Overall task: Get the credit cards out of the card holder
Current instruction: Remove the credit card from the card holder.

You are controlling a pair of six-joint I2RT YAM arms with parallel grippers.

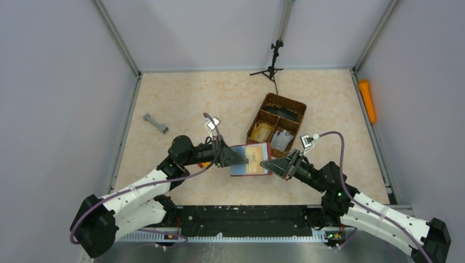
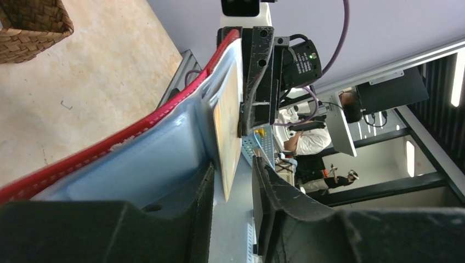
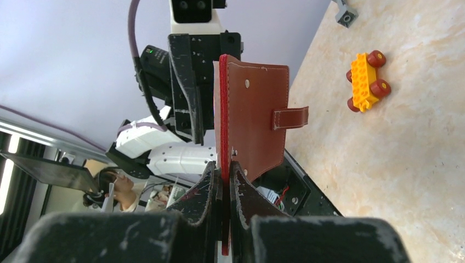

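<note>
The dark red card holder [image 1: 241,169] hangs open in the air between both grippers, its pale blue lining facing up. A tan-gold credit card [image 1: 256,155] sits in its pocket. In the left wrist view the card [image 2: 227,131] stands edge-on out of the blue lining [image 2: 164,153]. My left gripper [image 2: 233,167] is open, and the card's corner lies between the fingers with a gap on each side. My right gripper [image 3: 224,172] is shut on the holder's red edge. The leather outside [image 3: 255,115] and its side tab face the table. No grey-silver card shows in the holder.
A brown wicker divided basket [image 1: 293,107] stands just behind the holder, with tan and grey flat items in its compartments. A yellow-orange toy block [image 3: 366,81] lies on the table under the left arm. A grey part [image 1: 156,123], an orange cylinder [image 1: 367,100] and a black tripod [image 1: 271,68] sit farther off.
</note>
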